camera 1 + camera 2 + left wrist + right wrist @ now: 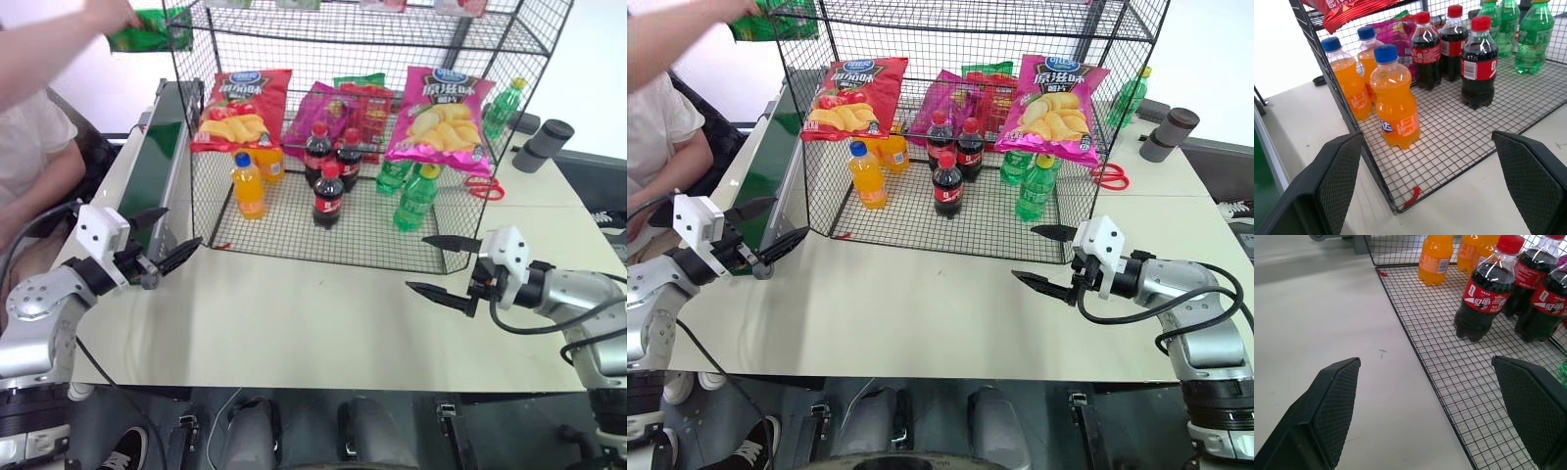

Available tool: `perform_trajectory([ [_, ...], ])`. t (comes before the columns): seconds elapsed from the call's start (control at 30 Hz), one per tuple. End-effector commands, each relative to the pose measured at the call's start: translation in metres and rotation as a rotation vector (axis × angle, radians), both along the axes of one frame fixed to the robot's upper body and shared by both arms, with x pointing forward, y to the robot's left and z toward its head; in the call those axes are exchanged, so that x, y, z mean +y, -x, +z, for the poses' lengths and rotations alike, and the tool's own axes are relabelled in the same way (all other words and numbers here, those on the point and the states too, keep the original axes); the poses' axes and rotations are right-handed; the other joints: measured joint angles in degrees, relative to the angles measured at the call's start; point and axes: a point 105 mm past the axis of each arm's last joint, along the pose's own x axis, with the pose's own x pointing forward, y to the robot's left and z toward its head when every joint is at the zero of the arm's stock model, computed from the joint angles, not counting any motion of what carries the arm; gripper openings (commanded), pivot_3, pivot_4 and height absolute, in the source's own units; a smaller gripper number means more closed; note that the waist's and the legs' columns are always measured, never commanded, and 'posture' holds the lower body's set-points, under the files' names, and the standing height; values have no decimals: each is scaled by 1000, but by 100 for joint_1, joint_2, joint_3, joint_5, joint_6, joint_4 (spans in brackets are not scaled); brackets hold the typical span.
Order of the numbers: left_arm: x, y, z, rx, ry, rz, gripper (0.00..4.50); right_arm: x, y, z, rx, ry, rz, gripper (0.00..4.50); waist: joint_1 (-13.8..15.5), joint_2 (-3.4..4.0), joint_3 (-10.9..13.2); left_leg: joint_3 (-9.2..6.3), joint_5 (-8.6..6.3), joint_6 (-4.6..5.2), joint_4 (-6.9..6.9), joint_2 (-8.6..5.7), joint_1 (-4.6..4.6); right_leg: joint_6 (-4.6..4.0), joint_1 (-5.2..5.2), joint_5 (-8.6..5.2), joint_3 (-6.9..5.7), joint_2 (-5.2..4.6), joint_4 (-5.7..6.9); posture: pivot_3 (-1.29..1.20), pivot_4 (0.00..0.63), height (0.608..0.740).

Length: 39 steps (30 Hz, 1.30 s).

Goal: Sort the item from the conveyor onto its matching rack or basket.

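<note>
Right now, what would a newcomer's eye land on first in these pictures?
The tall black wire rack at the table's middle, with a red crisp bag and a pink crisp bag hung over cola and orange bottles. At far left a person's hand holds the green crisp bag above the conveyor. Both grippers, left and right, hover open.

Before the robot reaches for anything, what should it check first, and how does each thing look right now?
1. Green bag on the belt: not ok, a person's hand holds it above.
2. Left claw open, holding nothing: ok.
3. Right claw open, holding nothing: ok.
4. Rack front open for loading: ok.
5. Matching spot for green bags: cannot tell.
</note>
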Motion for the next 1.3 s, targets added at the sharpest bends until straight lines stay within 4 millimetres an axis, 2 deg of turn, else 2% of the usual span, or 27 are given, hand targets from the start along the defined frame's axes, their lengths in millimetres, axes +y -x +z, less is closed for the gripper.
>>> perform_trajectory([
  [0.03,0,1,6,-36,-9,0,4500,2,-1,7,-37,-11,10,4482,-1,0,0,0,0,0,0,0,0,0,0,0,0,0,0,0,150,740],
  [1.0,1,10,4,-41,-16,-37,4500,9,-3,6,-51,-14,37,4482,-7,0,0,1,0,0,0,0,0,0,-1,0,0,0,1,0,150,740],
  [1.17,6,11,10,-114,-17,-11,4500,19,-7,5,-57,-29,48,4482,-6,0,0,1,0,0,1,1,1,0,0,0,0,0,1,0,150,740],
  [1.3,12,12,7,-109,-11,28,4500,30,-7,6,-56,-57,70,4482,-1,0,0,1,0,0,1,1,1,0,0,0,0,0,2,0,150,740],
])
